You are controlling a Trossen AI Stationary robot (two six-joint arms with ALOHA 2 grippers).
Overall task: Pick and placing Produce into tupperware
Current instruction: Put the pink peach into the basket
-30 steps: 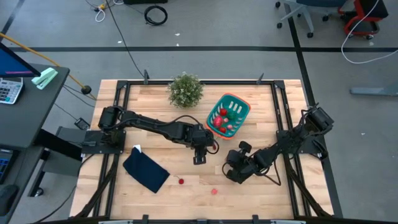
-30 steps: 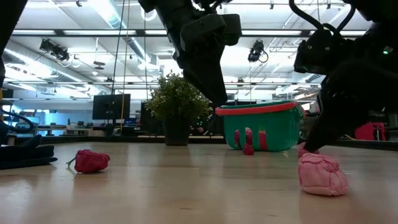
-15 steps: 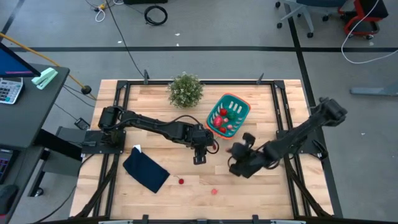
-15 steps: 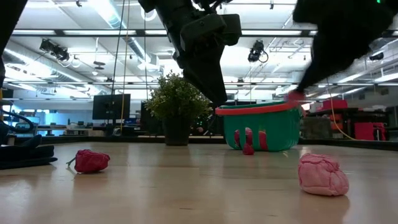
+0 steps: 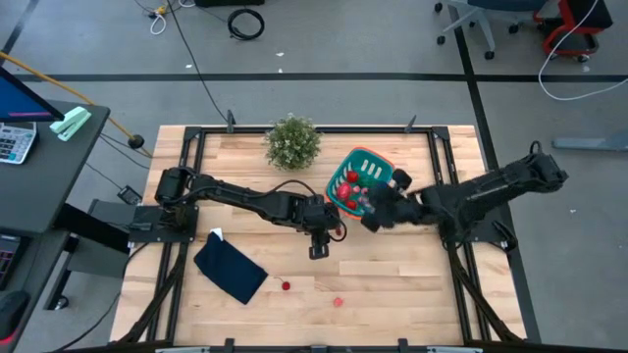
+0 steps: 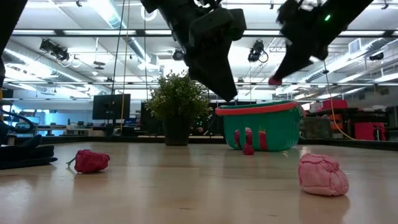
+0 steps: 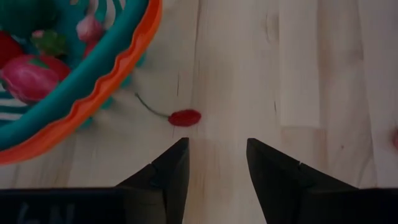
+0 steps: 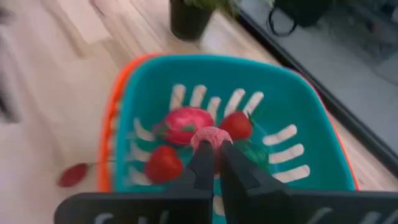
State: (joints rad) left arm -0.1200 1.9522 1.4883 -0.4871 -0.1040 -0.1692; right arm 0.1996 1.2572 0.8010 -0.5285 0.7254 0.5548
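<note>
Above the basket [image 5: 359, 180], the right gripper [image 8: 213, 160] hangs with its fingers pinched on a small pink fruit [image 8: 210, 135], most of which sticks out beyond the finger tips. The basket sits just beside the potted plant [image 5: 292, 141], its long axis running diagonally across the table [image 5: 412, 284]; in the high view the right arm covers its near rim. Inside it lie red and pink pieces and one green piece, partly overlapping, so their number is hard to tell. Just outside the basket's wall lies a red cherry [image 7: 185, 117], its thin stem pointing back toward the basket. The left gripper [image 7: 216, 163] hovers beside the basket, its fingers spread apart and holding nothing, the cherry just ahead of them. Farther from the basket, a red fruit [image 5: 286, 285] and a pink fruit [image 5: 338, 301] lie well apart on the table, near a dark cloth [image 5: 230, 270].
</note>
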